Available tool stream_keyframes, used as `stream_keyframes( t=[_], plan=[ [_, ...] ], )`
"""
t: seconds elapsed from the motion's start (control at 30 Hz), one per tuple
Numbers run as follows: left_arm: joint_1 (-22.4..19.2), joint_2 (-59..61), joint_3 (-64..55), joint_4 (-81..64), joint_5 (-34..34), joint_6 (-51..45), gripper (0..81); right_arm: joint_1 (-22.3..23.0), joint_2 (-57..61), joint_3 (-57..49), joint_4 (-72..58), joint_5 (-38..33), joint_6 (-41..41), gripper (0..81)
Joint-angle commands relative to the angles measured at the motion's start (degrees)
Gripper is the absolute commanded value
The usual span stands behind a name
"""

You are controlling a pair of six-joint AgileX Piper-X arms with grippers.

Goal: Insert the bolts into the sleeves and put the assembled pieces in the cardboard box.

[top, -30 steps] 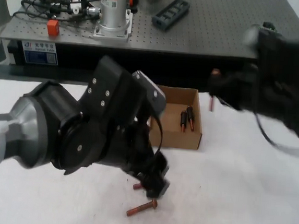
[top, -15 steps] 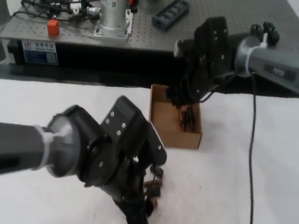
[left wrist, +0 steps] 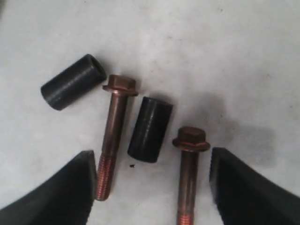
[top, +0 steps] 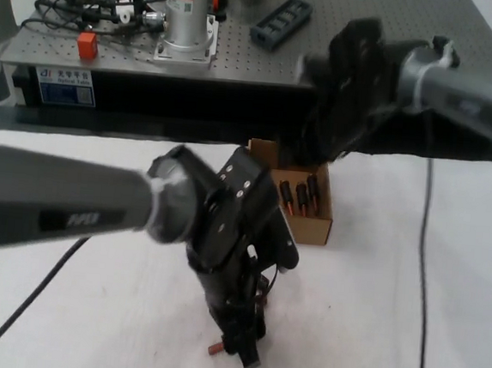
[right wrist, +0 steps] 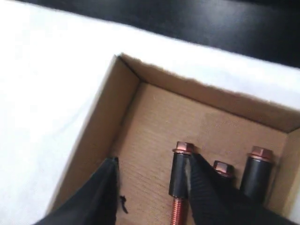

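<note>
On the white cloth lie two copper bolts (left wrist: 115,126) (left wrist: 190,168) and two black sleeves (left wrist: 72,82) (left wrist: 150,129), all loose. My left gripper (left wrist: 152,159) hangs open just above them, its fingers to either side of the nearer sleeve and bolt; in the high view this gripper (top: 244,349) is near the front edge, beside a bolt (top: 214,350). The cardboard box (top: 311,227) holds three assembled pieces (top: 301,197). My right gripper (right wrist: 152,161) stands open above the box (right wrist: 105,117), with the assembled pieces below its fingers.
A metal optical bench (top: 369,57) runs along the back, carrying a black tray (top: 282,19), an orange block (top: 87,45), a metal post (top: 187,24) and cables. White cloth (top: 406,319) covers the table around the box.
The right arm swung in over the box, which now holds three pieces instead of two. The left arm moved forward and down over the loose bolts and sleeves.
</note>
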Motion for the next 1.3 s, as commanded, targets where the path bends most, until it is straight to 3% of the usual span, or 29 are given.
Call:
stream_keyframes(
  t=[0.0,0.13,0.4,0.47,0.6,0.77,0.9,1.03,1.27],
  plan=[
    [-0.01,1.29,-2.04,4.01,-0.58,1.85,40.5,-2.11,-7.93,-0.89,1.46,-3.47,1.77,33.1],
    [-0.01,2.97,-2.96,5.1,-0.58,2.27,33.4,-3.04,-12.06,-0.89,3.05,-3.74,1.35,33.1],
    [-0.01,3.6,-3.19,4.52,2.06,2.27,30.6,-3.51,-16.1,-0.89,10.33,-4.59,-0.45,33.1],
    [-0.01,3.6,-3.19,4.52,2.06,2.27,24.4,-3.51,-16.72,-0.57,11.38,-5.75,-1.3,33.1],
    [-0.01,3.6,-3.19,3.8,1.94,2.0,0.8,-3.51,-20.03,2.99,11.05,-7.72,-1.3,33.1],
    [0.12,1.97,-4.59,4.34,-0.33,-5.78,0.6,-3.51,-26.24,12.1,12.24,-7.27,-5.4,33.1],
    [2.95,-5.06,-3.41,5.8,-1.89,-16.08,0.7,-1.75,-29.53,18.03,15.31,-5.36,-10.45,33.1],
    [7.81,-16.63,4.62,4.46,-1.48,-24.39,0.7,2.59,-28.54,21.28,15.32,-2.07,-14.15,33.1],
    [12.29,-35.66,17.88,0.76,0.85,-27.12,0.7,12.06,-20.77,20.69,9.83,7.63,-18.05,33.1]
  ],
)
